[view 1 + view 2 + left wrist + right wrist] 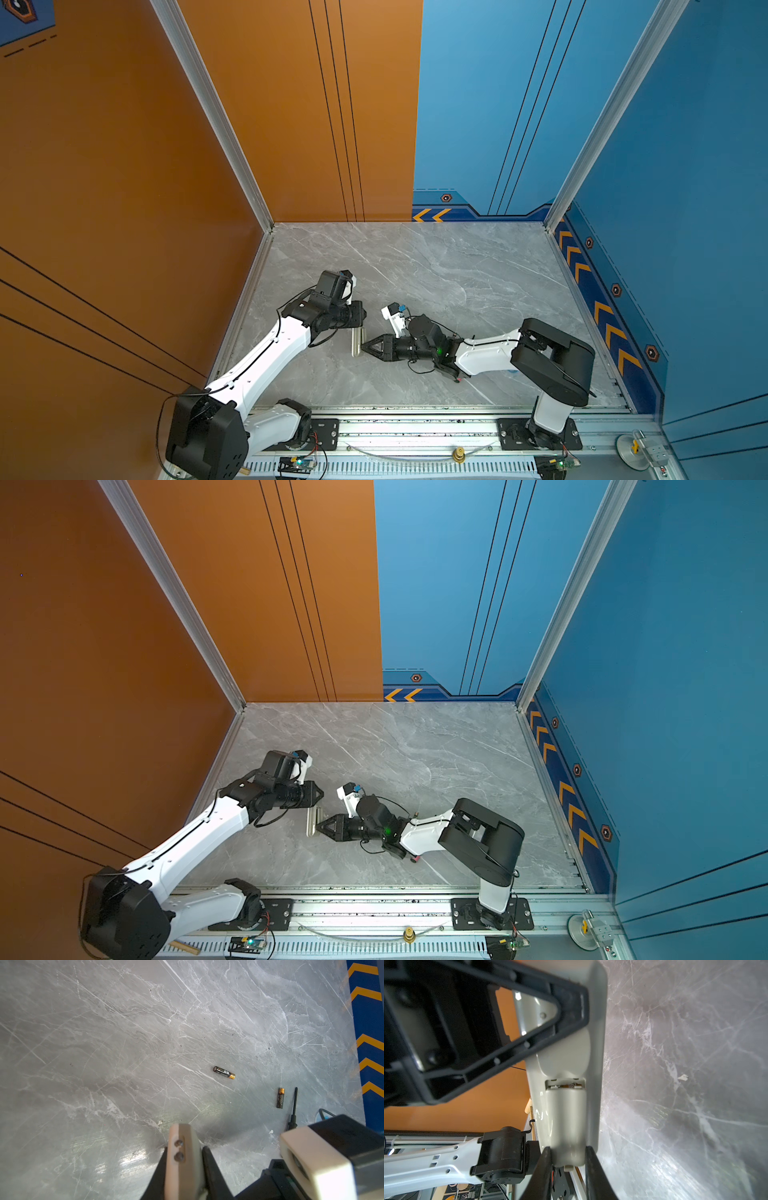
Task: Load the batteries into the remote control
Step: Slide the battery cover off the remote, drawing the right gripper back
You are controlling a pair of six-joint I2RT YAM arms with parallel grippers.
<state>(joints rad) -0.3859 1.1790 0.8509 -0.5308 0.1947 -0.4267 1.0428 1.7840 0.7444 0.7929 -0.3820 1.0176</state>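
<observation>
My right gripper (568,1155) clamped on remote control (566,1109), back side facing wrist cam, cover slid partway, slot of recess showing. My left gripper (185,1159) pinches same remote's other end (184,1147). Remote held up on edge between arms in top view (356,341). Judgement: hold one end steady, slide cover fully off, no twisting. Batteries farther out on table (104,1043): one (224,1072), other (280,1098) beside screwdriver (294,1105).
</observation>
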